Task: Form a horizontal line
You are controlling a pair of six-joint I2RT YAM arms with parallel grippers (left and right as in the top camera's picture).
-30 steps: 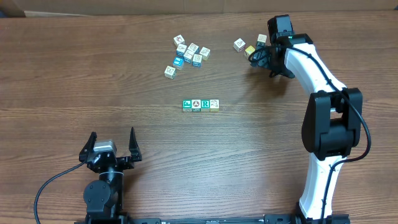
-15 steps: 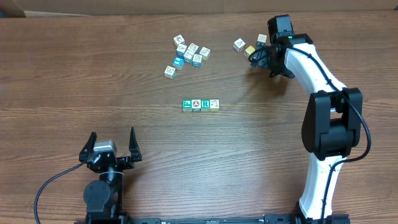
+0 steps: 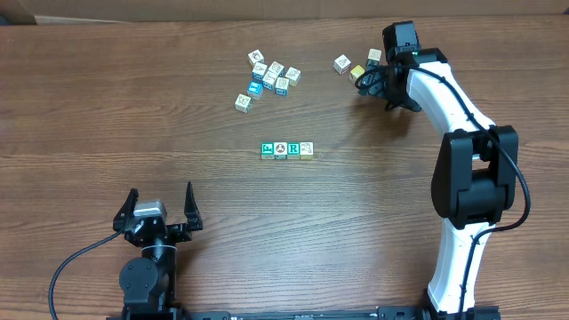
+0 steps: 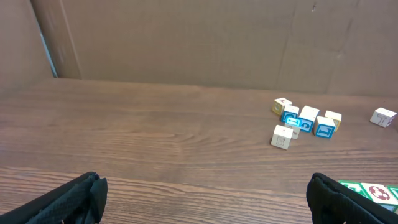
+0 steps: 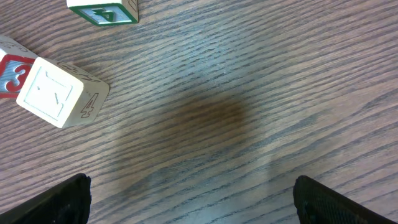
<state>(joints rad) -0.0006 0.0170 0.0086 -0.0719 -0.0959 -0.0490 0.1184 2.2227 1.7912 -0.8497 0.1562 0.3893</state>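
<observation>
The horizontal line (image 3: 287, 149) is a straight row of touching small cubes at the table's middle: green, white with a round picture, green "R", cream. Its left end shows at the bottom right of the left wrist view as the row (image 4: 373, 191). My left gripper (image 3: 161, 194) stands open near the front edge, well short of the row, and in its own view the left gripper (image 4: 205, 196) holds nothing. My right gripper (image 3: 378, 89) hovers open at the back right beside loose cubes. Bare wood fills the right gripper (image 5: 193, 196).
Several loose cubes (image 3: 271, 76) lie at the back centre, seen also as the cluster (image 4: 305, 118), with one apart (image 3: 243, 102). Three more cubes (image 3: 357, 67) lie by the right gripper; a cream cube (image 5: 56, 93) and a green-edged cube (image 5: 102, 11) show close up. A cardboard wall (image 4: 186, 37) lines the far edge.
</observation>
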